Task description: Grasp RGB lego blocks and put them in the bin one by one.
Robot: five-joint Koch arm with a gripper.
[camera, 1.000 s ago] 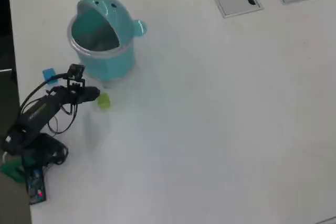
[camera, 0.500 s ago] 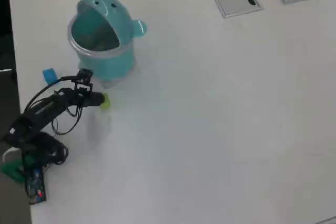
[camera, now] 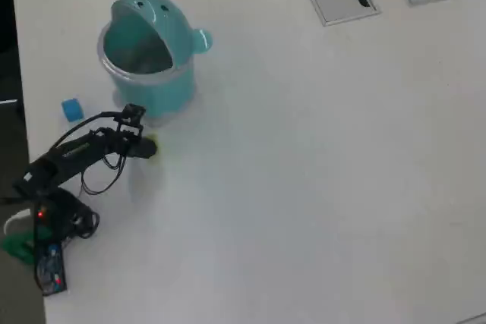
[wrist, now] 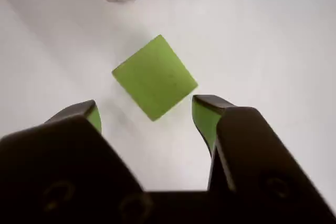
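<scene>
Claw [wrist: 144,113] jaws apart, now advanced over the yellow-green block [wrist: 155,77], which sits just ahead of its tips.

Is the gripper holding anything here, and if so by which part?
Nothing is held. The gripper is open, jaws apart just short of the green block, which lies on the table untouched.

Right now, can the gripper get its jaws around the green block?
Probably yes. In the wrist view the gripper is open, and the green block lies on the bare table just ahead of the gap, turned corner-on. Nothing sits between them. The bin stands clear behind.
</scene>
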